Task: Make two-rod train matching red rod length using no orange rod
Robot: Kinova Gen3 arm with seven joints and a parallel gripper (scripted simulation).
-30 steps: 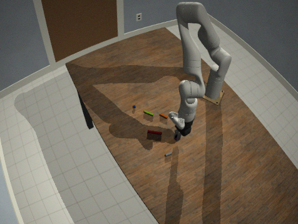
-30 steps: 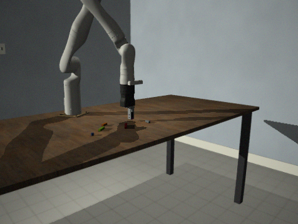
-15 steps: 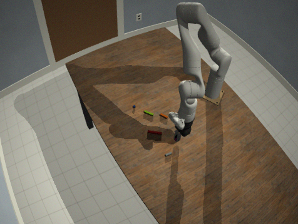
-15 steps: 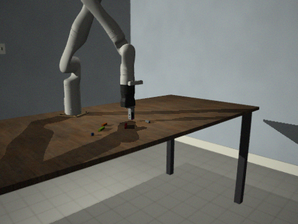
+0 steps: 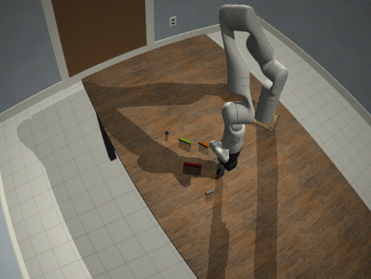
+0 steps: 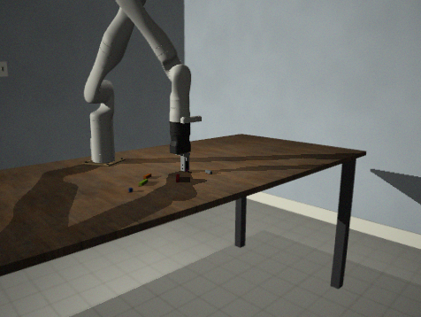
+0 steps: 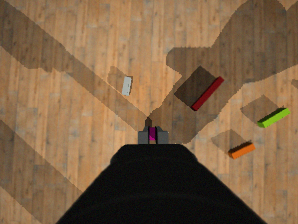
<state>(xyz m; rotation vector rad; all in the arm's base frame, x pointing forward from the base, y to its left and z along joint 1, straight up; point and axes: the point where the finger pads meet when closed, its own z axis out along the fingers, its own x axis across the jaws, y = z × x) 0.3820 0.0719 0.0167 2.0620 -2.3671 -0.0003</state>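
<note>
My gripper (image 7: 152,132) (image 5: 219,170) (image 6: 184,167) is shut on the small magenta rod (image 7: 152,133) and holds it above the table, right of the red rod (image 5: 192,164) (image 6: 178,177) (image 7: 207,93). The lime rod (image 5: 185,140) (image 6: 143,181) (image 7: 273,117) and the orange rod (image 5: 203,144) (image 6: 147,175) (image 7: 242,150) lie flat behind the red rod. The grey rod (image 5: 210,192) (image 6: 208,172) (image 7: 127,86) lies toward the table's front. A tiny blue rod (image 5: 167,132) (image 6: 130,189) lies at the far left of the group.
The wooden table (image 5: 296,203) (image 6: 283,152) carries the arm's base (image 5: 266,124) (image 6: 103,161) at its back. The table's left edge runs well away from the blue rod in the top view.
</note>
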